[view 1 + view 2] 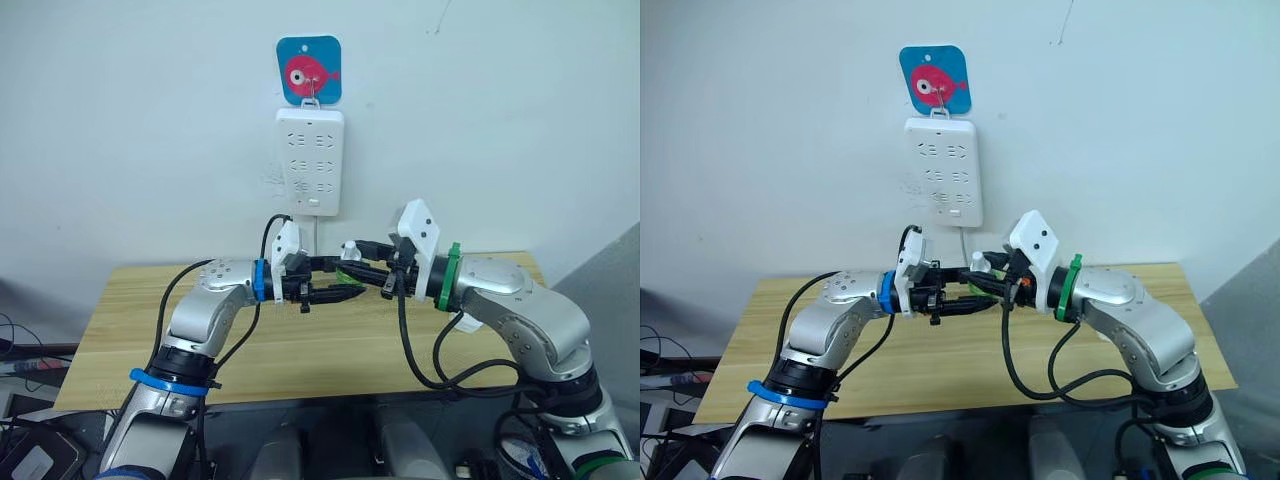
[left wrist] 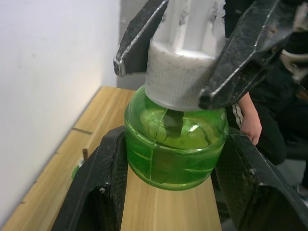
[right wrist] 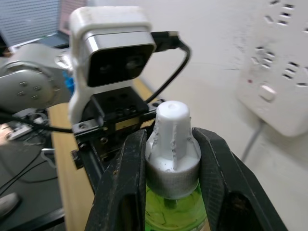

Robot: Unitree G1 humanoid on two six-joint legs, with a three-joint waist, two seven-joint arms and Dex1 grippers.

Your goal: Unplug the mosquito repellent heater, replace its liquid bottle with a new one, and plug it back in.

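Held mid-air above surface [image 1: 300, 350] w/ new one [image 2: 175, 144]: left tool [image 2: 175, 159] clamped on body, right tool [image 3: 171, 159] on white cap [image 3: 172, 139]; best twist cap off squarely, keeping bottle upright, body grip firm.

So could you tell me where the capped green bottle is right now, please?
The capped green bottle is held above the wooden table, below the power strip; the left claw grips its body, the right claw its white cap.

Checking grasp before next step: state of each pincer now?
Left pincer: closed on the new one's green body.
Right pincer: closed on its white cap.
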